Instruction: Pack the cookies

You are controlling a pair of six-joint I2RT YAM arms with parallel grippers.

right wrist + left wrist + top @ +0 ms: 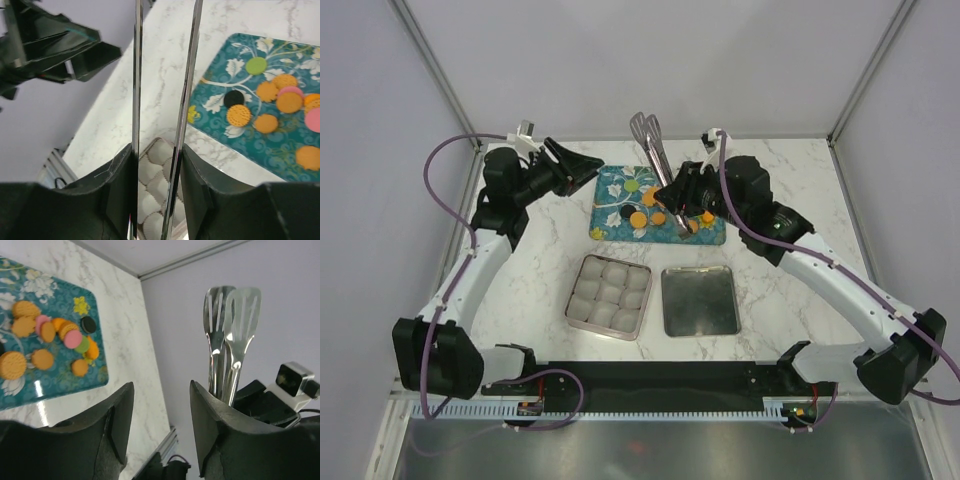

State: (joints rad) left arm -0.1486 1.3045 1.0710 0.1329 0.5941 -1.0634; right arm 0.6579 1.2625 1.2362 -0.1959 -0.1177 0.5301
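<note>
The cookies [650, 212] lie loose on a teal flowered tray [612, 190]: mostly orange, with pink, green and black ones. They also show in the left wrist view [50, 335] and the right wrist view [280, 100]. My right gripper [682, 205] is over the tray and shut on metal tongs [648, 135], which point up and to the back. Its jaws [157, 175] press on both tong arms [136, 75]. My left gripper [592, 167] is open and empty, raised by the tray's left end; in its own view [160, 405] the tongs [231, 325] stand ahead.
A square tin [610, 295] lined with white paper cups sits in front of the tray, also in the right wrist view [160, 185]. Its metal lid [700, 300] lies to its right. Walls close the table's back and sides.
</note>
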